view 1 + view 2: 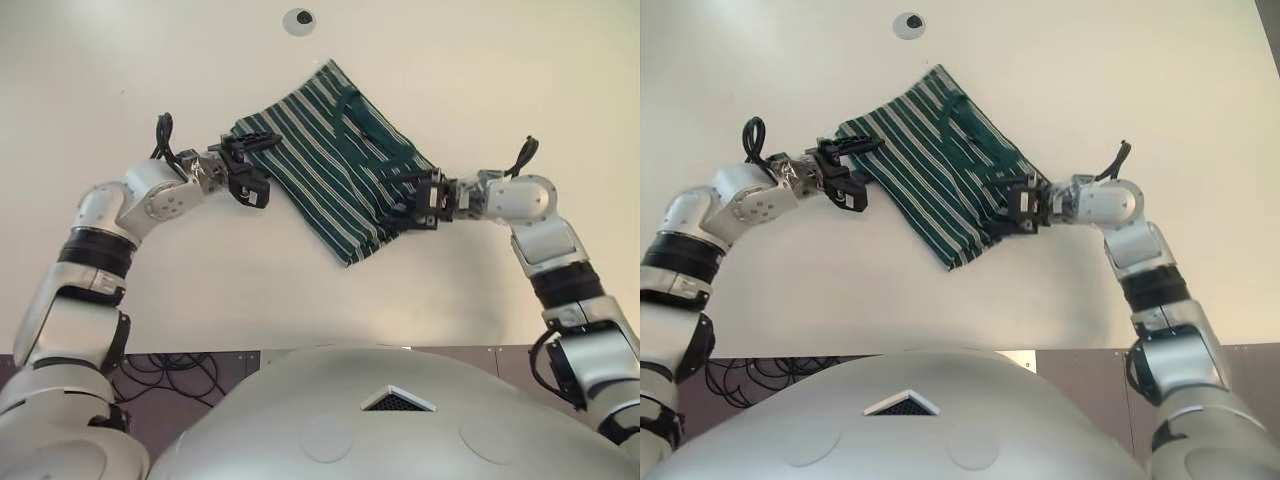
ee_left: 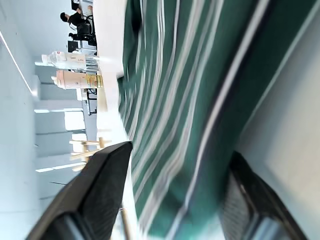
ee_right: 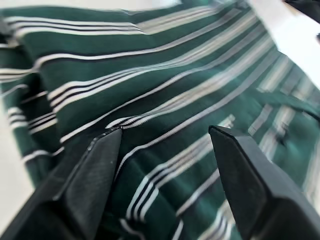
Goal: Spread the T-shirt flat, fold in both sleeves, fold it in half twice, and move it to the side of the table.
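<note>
Table (image 1: 470, 90): white matte top, seen from the head cameras.
T-shirt (image 1: 330, 170): dark green with white stripes. It lies on the middle of the table, between the two arms.
Shirt lay: set at a slant, with one corner pointing to the far side and the opposite corner toward the robot. The outline is a rough oblong.
Shirt layers: more than one layer shows. The plain dark green neckband shows on the right half, and creases run across it.
Left gripper (image 1: 250, 165): at the shirt's left corner, low over the table. The claw stands spread.
Left fingers (image 2: 100, 185): two dark pads well apart, with striped cloth lying in the gap between them. Nothing is pinched. Whether a pad touches the cloth cannot be told.
Right gripper (image 1: 415, 202): at the shirt's right edge, on the side nearer the robot. This claw is also spread wide.
Right fingers (image 3: 90, 175): both pads sit over the striped cloth, which runs on beneath and past them. The cloth is not clamped.
Arms: both are bent inward, and the wrists face each other across the shirt.
Round disc (image 1: 299, 21): a grey fitting set in the table top, beyond the shirt's far corner and apart from it.
Cables (image 1: 165, 372): black loops below the table's near edge, on the robot's left.
Bottles (image 2: 75, 70): two, past the table's end in the left wrist view, side by side.
</note>
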{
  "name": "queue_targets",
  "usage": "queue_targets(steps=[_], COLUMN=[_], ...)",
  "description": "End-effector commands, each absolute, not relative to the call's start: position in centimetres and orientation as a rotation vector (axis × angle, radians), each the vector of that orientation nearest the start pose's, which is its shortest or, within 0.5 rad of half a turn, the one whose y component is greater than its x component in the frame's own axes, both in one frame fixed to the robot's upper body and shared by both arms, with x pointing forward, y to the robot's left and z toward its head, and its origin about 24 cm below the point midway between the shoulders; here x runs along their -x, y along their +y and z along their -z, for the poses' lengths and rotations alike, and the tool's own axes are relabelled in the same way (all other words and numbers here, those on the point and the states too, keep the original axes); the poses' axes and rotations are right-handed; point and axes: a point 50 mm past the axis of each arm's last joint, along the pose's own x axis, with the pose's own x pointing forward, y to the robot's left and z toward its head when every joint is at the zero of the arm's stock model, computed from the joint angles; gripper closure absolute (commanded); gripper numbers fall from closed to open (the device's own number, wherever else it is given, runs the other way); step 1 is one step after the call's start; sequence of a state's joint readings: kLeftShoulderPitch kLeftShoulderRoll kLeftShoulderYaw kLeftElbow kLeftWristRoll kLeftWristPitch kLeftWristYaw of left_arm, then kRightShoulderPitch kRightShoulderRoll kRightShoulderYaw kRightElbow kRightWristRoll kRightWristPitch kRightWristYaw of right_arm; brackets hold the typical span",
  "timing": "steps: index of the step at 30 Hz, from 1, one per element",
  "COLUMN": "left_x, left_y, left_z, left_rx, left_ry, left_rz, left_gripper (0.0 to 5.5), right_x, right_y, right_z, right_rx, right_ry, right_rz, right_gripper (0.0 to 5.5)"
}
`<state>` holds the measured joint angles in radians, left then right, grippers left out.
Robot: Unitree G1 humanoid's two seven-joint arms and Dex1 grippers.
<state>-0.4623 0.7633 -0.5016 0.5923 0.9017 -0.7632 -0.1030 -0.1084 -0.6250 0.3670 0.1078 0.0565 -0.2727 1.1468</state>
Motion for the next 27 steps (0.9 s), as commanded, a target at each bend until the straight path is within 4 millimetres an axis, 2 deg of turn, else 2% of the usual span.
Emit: queue_targets(steps=[1, 3, 7, 9, 11, 13, 15, 17, 19, 20, 24, 27], left_x=[-27.3, -27.4, -27.7, -27.1, -25.3, -22.7, -19.3, -16.6, -15.2, -15.1, -15.5, -17.6], left_y=[24.7, 24.0, 23.9, 22.8, 20.4, 17.7, 15.4, 14.2, 13.7, 13.7, 14.3, 16.0], left_z=[-1.2, -1.5, -2.8, -4.0, -5.1, -5.3, -3.9, -2.9, -1.9, -1.3, 0.6, 1.3], left_rx=[-1.938, -1.920, -1.765, -1.499, -1.186, -0.907, -0.699, -0.549, -0.517, -0.552, -0.689, -0.921], left_ry=[-0.156, -0.266, -0.343, -0.400, -0.482, -0.476, -0.333, -0.186, -0.087, -0.043, 0.092, 0.102], left_rz=[1.210, 1.202, 1.052, 0.945, 0.924, 1.004, 1.190, 1.344, 1.445, 1.466, 1.496, 1.434], left_gripper=[2.86, 2.86, 2.86, 2.86, 2.86, 2.86, 2.86, 2.86, 2.86, 2.86, 2.86, 2.86], right_x=[-15.7, -15.4, -17.7, -19.6, -20.6, -20.6, -19.8, -19.3, -19.1, -18.9, -17.8, -17.6], right_y=[-13.7, -13.5, -14.8, -16.5, -17.9, -19.0, -20.3, -21.4, -22.1, -22.3, -21.9, -20.4], right_z=[-4.0, -4.8, -7.5, -8.2, -8.2, -7.6, -6.5, -5.9, -5.6, -5.4, -4.3, -3.2], right_rx=[0.313, 0.218, 0.042, 0.076, 0.158, 0.254, 0.346, 0.404, 0.452, 0.472, 0.494, 0.455], right_ry=[0.248, 0.220, 0.111, 0.082, 0.098, 0.152, 0.242, 0.307, 0.348, 0.367, 0.415, 0.392], right_rz=[-1.758, -1.750, -1.569, -1.438, -1.356, -1.335, -1.355, -1.355, -1.354, -1.362, -1.429, -1.446], right_gripper=[2.33, 2.33, 2.33, 2.33, 2.33, 2.33, 2.33, 2.33, 2.33, 2.33, 2.33, 2.33])
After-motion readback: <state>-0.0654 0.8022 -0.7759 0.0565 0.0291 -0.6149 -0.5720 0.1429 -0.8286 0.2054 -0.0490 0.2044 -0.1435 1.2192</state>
